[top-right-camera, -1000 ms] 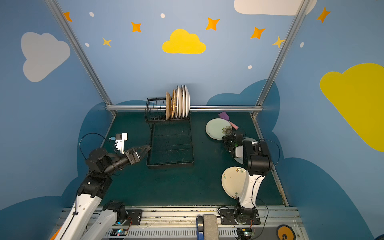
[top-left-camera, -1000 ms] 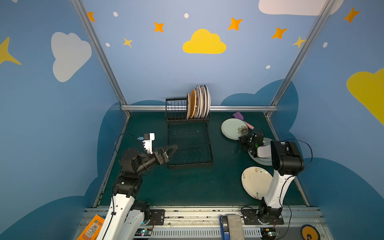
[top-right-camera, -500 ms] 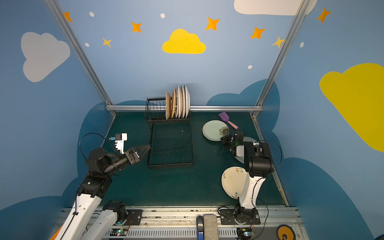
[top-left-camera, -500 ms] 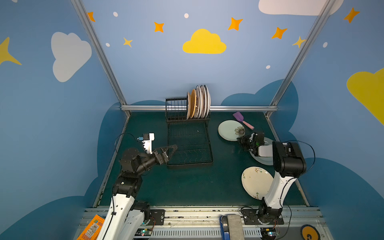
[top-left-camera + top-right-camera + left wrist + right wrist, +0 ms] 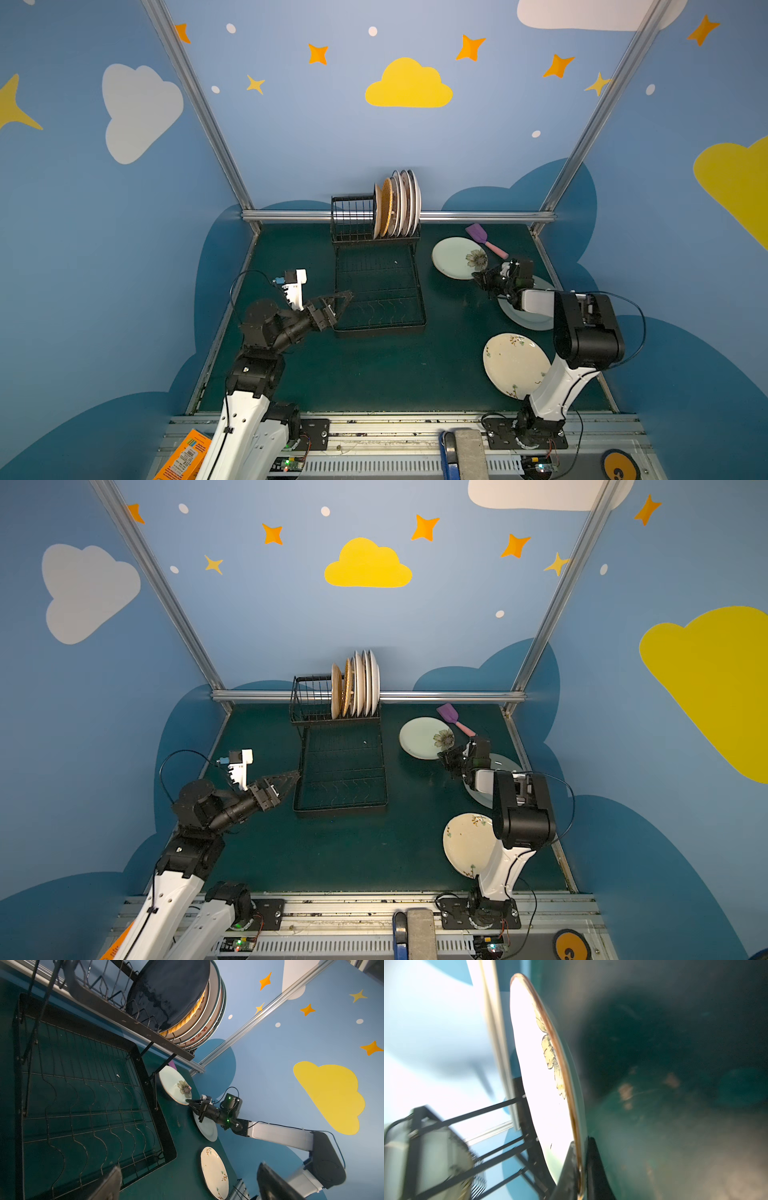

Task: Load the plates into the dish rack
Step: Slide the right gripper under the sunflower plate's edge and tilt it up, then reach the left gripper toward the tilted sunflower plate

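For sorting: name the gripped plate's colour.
Pale green plate with one brownish flower; clearest in a top view.

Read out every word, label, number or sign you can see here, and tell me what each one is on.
Nothing here is legible.
orange box: print and a barcode label, too small to read.
racked plate: red marks along the rim, too blurred to read.
yellow disc: a dark mark, not clear enough to read.

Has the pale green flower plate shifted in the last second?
Yes. The pale green flower plate, pinched at its rim by the right gripper, has slid left toward the dish rack.
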